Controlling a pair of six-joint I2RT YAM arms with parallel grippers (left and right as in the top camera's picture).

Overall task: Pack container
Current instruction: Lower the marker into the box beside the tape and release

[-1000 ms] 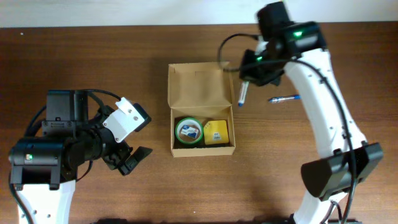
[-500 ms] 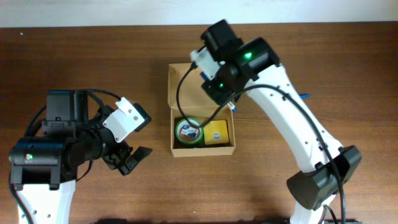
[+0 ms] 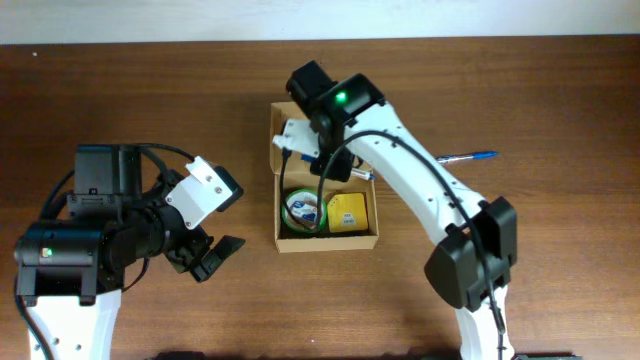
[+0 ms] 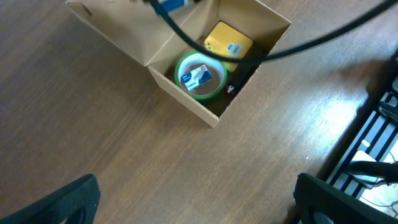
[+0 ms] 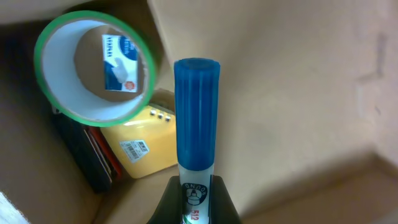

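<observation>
Overhead looks straight down on the brown wooden table [image 3: 120,90]; the left wrist camera slants down at the tan cardboard box [image 4: 181,101] [image 3: 325,242] from well back. The right wrist camera peers into it close up past a blue-capped marker [image 5: 196,112]; all three share the green tape roll [image 3: 303,226] [image 4: 202,95] [image 5: 68,109]

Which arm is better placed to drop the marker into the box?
Right. The right fingers hold the blue-capped marker over the open container, near the tape roll. The left fingers sit open and empty, off to the container's left.
</observation>
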